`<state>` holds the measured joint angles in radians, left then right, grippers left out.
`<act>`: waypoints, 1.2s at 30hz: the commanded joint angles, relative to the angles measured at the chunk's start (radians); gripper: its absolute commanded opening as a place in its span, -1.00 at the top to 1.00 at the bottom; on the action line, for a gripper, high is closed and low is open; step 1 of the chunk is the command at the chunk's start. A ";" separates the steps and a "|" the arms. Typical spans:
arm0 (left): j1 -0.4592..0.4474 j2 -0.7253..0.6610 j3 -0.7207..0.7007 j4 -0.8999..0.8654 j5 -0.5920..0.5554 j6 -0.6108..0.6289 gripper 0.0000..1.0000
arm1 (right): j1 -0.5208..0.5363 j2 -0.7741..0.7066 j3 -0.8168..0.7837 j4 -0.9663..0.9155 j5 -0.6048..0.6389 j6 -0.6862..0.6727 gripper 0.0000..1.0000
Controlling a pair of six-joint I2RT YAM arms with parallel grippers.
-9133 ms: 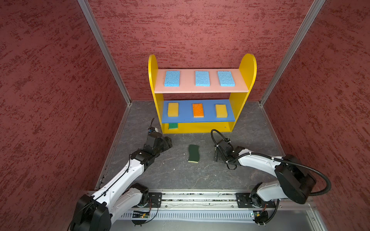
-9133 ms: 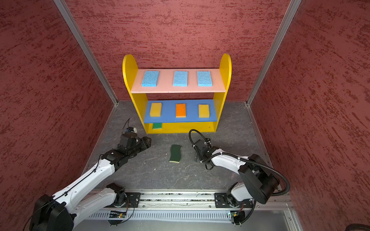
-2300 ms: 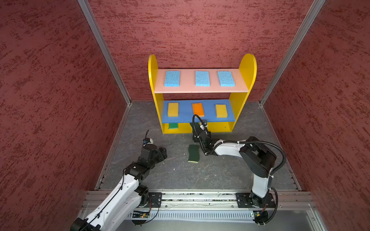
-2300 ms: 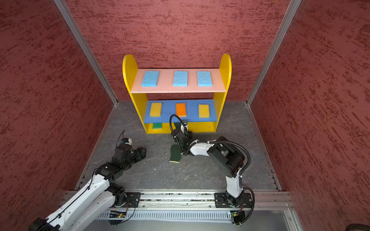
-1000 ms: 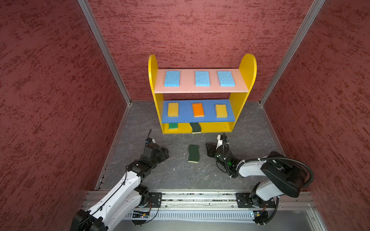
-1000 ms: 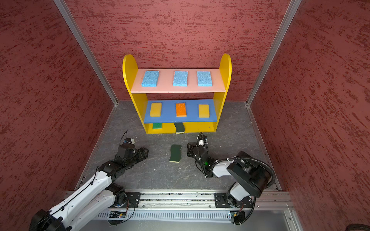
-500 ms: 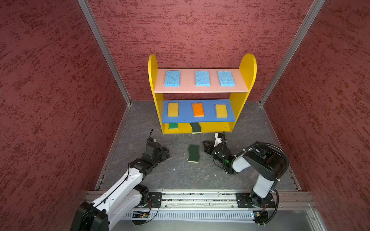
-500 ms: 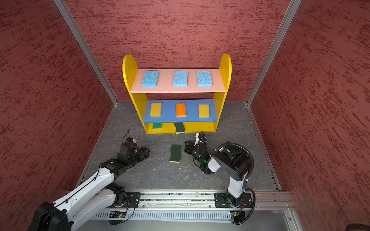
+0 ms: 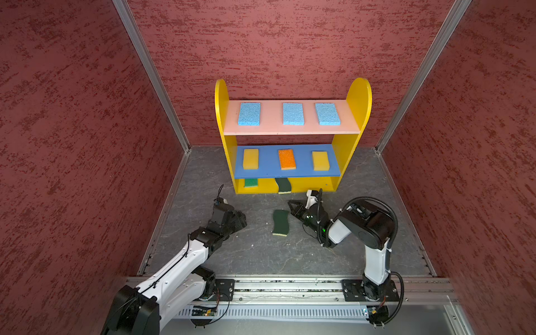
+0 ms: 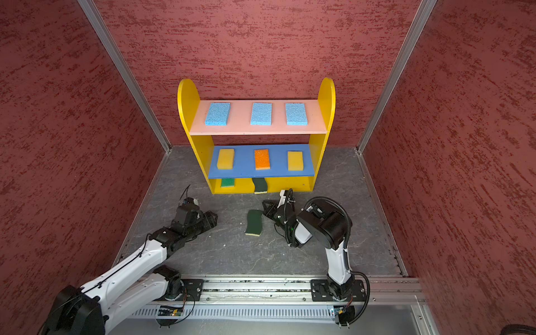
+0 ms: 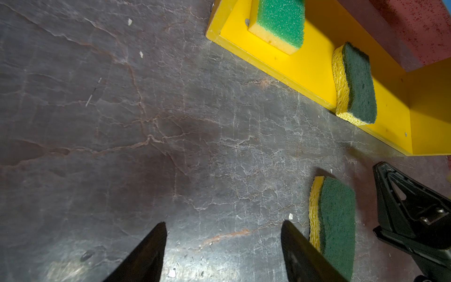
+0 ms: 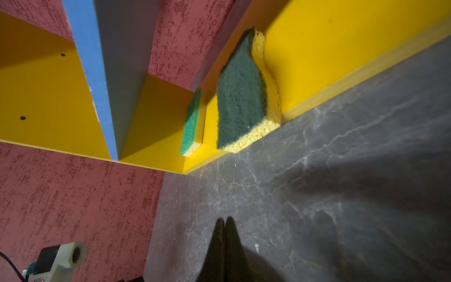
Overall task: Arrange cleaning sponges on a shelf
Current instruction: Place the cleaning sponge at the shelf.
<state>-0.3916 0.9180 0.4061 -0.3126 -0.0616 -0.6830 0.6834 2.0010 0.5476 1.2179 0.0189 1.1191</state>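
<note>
A shelf (image 9: pixel 359 95) with yellow sides, a pink top board and a blue middle board, light blue sponges (image 9: pixel 293 114), yellow sponges (image 9: pixel 250 159), an orange sponge (image 9: pixel 287 159), a bright green sponge (image 9: pixel 251 182), yellow-backed dark green sponges (image 9: pixel 280 222), a grey crack-veined worktop (image 9: pixel 261 249), and mottled dark red walls (image 9: pixel 275 40).

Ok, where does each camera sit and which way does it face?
Top views: high above the rail, facing down at the shelf; left gripper, right gripper show.
Left wrist: low over the floor, facing the shelf's base; its open fingers show.
Right wrist: low, facing the base; its shut fingers show.
Shared: both wrist views show the dark green sponge on the base.
</note>
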 commanded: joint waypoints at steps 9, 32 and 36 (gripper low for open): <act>-0.001 -0.019 0.013 0.011 -0.024 0.014 -0.49 | -0.005 0.081 0.073 0.028 0.027 0.075 1.00; 0.014 -0.031 -0.007 0.018 -0.037 0.011 -0.49 | 0.004 0.203 0.206 -0.018 0.053 0.219 1.00; 0.019 -0.041 -0.005 0.012 -0.040 0.010 -0.49 | 0.012 0.165 0.225 -0.098 0.071 0.215 1.00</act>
<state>-0.3801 0.8928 0.4057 -0.3134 -0.0853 -0.6827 0.6872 2.1796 0.7609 1.2213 0.0486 1.3235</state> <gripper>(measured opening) 0.743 0.049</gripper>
